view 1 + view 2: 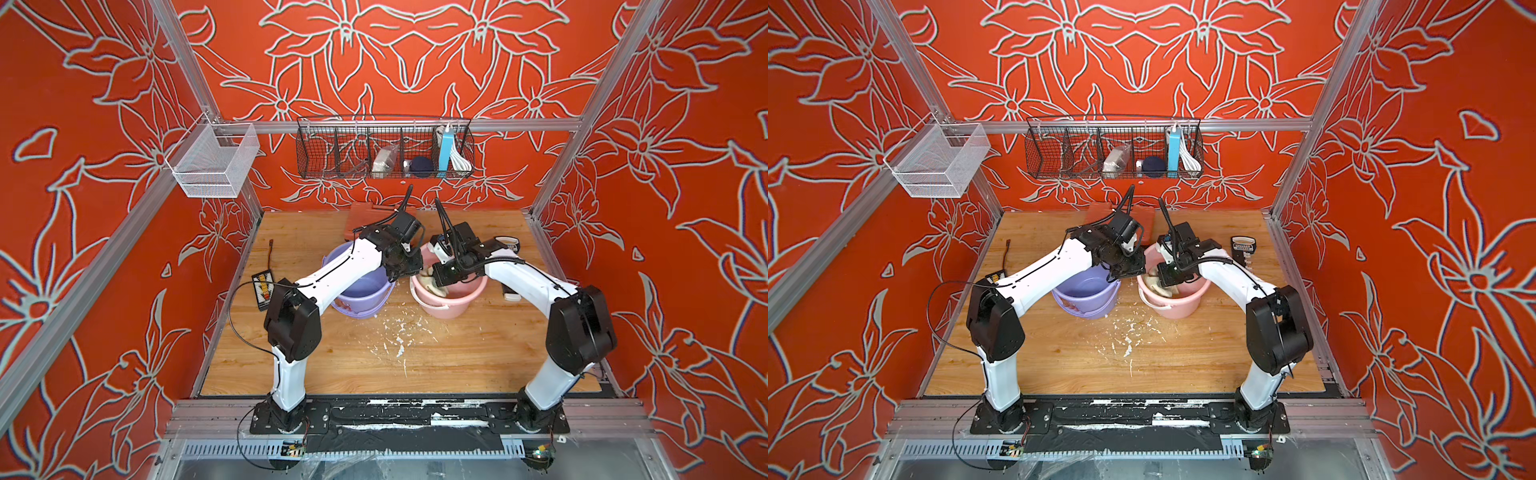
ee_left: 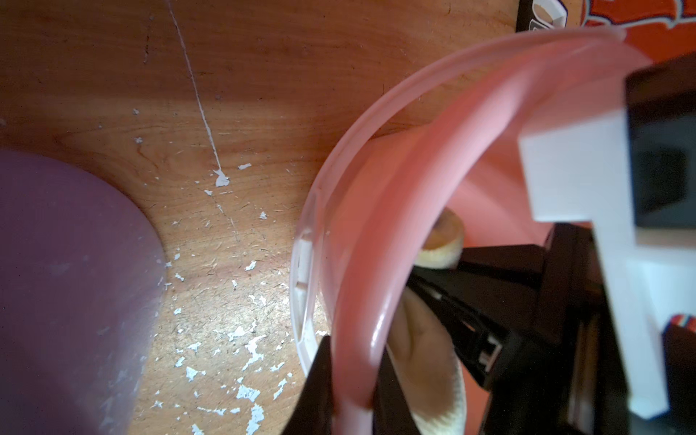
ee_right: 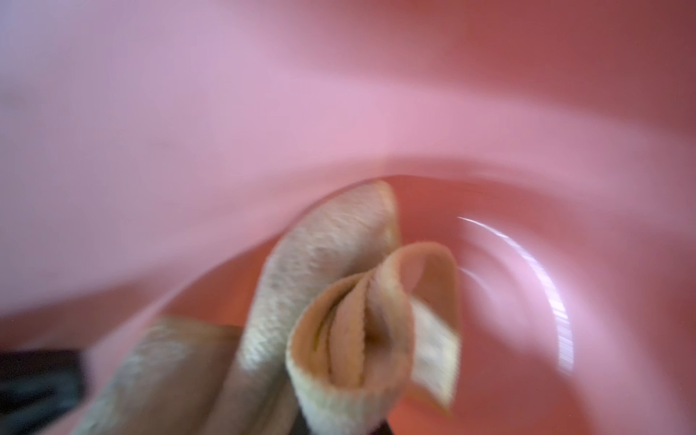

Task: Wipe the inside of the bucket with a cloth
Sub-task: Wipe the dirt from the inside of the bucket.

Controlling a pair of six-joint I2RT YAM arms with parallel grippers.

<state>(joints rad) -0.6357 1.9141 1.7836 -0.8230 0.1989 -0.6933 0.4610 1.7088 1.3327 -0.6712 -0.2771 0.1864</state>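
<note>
A pink bucket (image 1: 451, 305) (image 1: 1177, 305) stands upright on the wooden table, right of centre. My left gripper (image 1: 409, 272) (image 2: 354, 399) is shut on its near-left rim (image 2: 357, 301), one black finger outside the wall and one inside. My right gripper (image 1: 438, 282) (image 1: 1167, 280) reaches down inside the bucket, shut on the cream-beige cloth (image 3: 339, 331) (image 1: 430, 286). The cloth hangs bunched against the pink inner wall (image 3: 226, 132), close to the bottom. The right wrist view is blurred, and the cloth hides most of the right fingers there.
A purple bucket (image 1: 363, 291) (image 2: 67, 282) stands just left of the pink one, under my left arm. White flakes (image 1: 399, 338) litter the table in front. A red board (image 1: 365, 220) lies at the back, a black keypad (image 1: 262, 289) far left, a black-and-white device (image 1: 509, 243) right.
</note>
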